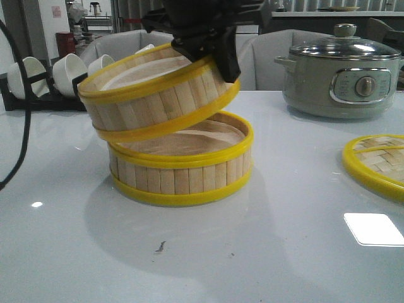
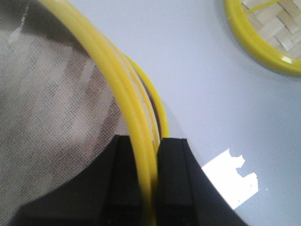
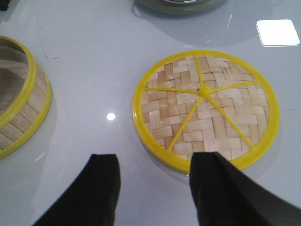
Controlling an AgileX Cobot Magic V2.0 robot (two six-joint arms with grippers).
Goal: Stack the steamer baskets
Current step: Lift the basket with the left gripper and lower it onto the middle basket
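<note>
**Upper basket tilted over the lower one, held by its rim**

The left pincer [image 1: 218,53] was pinched on the far-right rim of the upper steamer basket [image 1: 151,98], which hung tilted, its right side high and its left edge dipping onto, or just above, the lower steamer basket [image 1: 183,170] on the desk [image 1: 252,252]; contact was hard to judge from the front. The upper basket lay offset to the left of the lower, so seating it called for a shift rightward and levelling. The right pincer [image 3: 153,188] was spread and empty, just short of the woven lid [image 3: 207,108], lying flat to the right.
</note>
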